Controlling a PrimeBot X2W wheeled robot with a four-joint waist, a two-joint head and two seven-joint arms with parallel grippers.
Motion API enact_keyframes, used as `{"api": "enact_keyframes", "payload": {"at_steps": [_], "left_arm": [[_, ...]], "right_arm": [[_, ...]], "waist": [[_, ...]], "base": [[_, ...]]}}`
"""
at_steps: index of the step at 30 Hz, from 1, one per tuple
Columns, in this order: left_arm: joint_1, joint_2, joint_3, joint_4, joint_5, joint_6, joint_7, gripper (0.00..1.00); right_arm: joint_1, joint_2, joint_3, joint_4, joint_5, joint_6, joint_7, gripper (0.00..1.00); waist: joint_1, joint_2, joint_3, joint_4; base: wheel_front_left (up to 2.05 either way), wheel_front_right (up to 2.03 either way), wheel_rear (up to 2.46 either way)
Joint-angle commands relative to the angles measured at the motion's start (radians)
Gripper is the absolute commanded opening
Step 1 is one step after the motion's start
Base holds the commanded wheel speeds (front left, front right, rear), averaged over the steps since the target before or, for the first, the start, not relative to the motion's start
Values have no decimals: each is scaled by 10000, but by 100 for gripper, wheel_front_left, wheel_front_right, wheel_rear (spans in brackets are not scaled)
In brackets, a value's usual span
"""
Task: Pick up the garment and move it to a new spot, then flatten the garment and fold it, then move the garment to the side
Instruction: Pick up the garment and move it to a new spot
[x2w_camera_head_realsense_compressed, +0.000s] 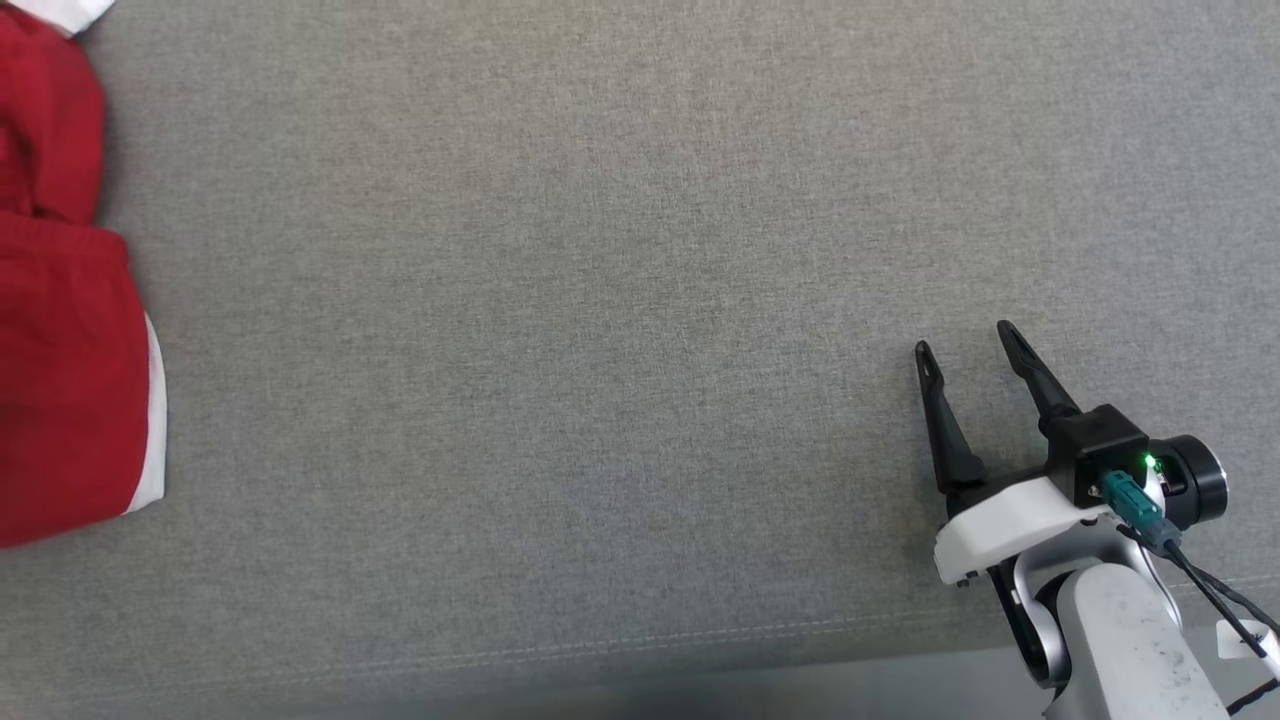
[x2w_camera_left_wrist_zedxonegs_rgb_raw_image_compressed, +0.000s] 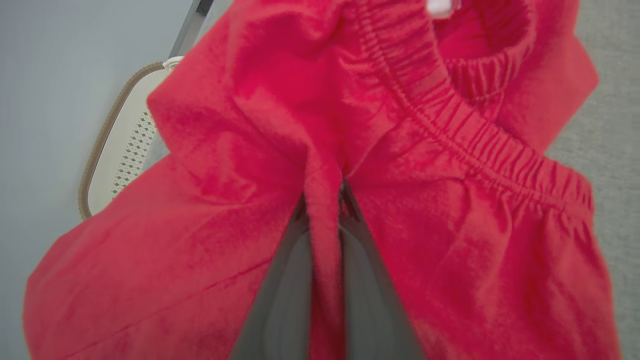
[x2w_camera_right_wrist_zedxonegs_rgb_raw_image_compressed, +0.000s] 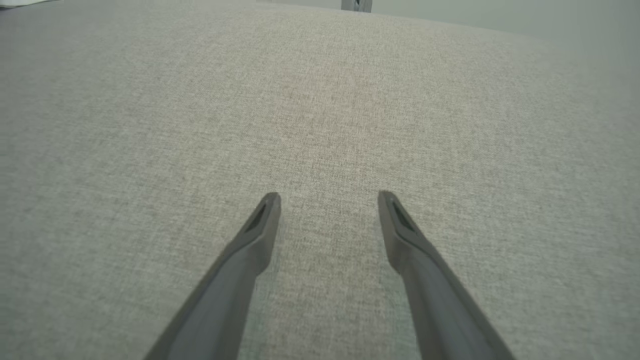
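The garment (x2w_camera_head_realsense_compressed: 70, 370) is red with a white trim and lies at the far left edge of the grey surface in the head view. In the left wrist view the garment (x2w_camera_left_wrist_zedxonegs_rgb_raw_image_compressed: 210, 250) shows a gathered elastic waistband (x2w_camera_left_wrist_zedxonegs_rgb_raw_image_compressed: 475, 145), and a fold of its cloth is pinched between the two dark fingers (x2w_camera_left_wrist_zedxonegs_rgb_raw_image_compressed: 295, 280) of my left gripper (x2w_camera_left_wrist_zedxonegs_rgb_raw_image_compressed: 326, 200), which is shut on it. My right gripper (x2w_camera_head_realsense_compressed: 965, 340) rests at the lower right of the surface, far from the garment. In the right wrist view the right gripper (x2w_camera_right_wrist_zedxonegs_rgb_raw_image_compressed: 327, 197) stands open over bare cloth.
The grey fabric surface (x2w_camera_head_realsense_compressed: 600, 300) spreads across the head view, with a stitched seam and its front edge (x2w_camera_head_realsense_compressed: 700, 650) near the bottom. A pale perforated tray-like object with a brown rim (x2w_camera_left_wrist_zedxonegs_rgb_raw_image_compressed: 120, 145) lies behind the garment in the left wrist view.
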Motion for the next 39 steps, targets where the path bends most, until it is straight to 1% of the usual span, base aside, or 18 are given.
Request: {"api": "enact_keyframes", "payload": {"at_steps": [1,5,10,14,23,28,39], "left_arm": [[-171,5,-38,10,-27,-104,-136,0],[-317,66,-103,-147,-141,-288,-289,0],[-397,172,-381,-551,-164,-456,-118,0],[-512,297,-746,-1242,-242,-596,251,0],[-375,515,-1457,-3130,-732,-688,1129,0],[-209,684,-1586,-3710,-960,-677,1523,0],[17,896,-1492,-4041,-1014,-416,1632,0]], "right_arm": [[-120,9,0,56,5,-3,-89,100],[-36,28,-24,245,69,-3,-178,100],[115,64,17,521,161,-3,-274,100],[237,100,36,772,266,-3,-394,100],[689,147,-58,1141,517,-1,-554,100],[809,147,-102,1190,643,-3,-574,100],[884,146,-134,1235,744,-1,-625,100]], "waist": [[-1,0,-260,119],[-1,0,-763,253],[-1,0,-1431,344],[-1,0,-2144,354],[-1,0,-3450,104],[-1,0,-3736,-65],[-1,0,-3867,-250]], "base": [[0,0,0],[0,0,0],[0,0,0],[0,0,0],[0,0,0],[0,0,0],[0,0,0]]}}
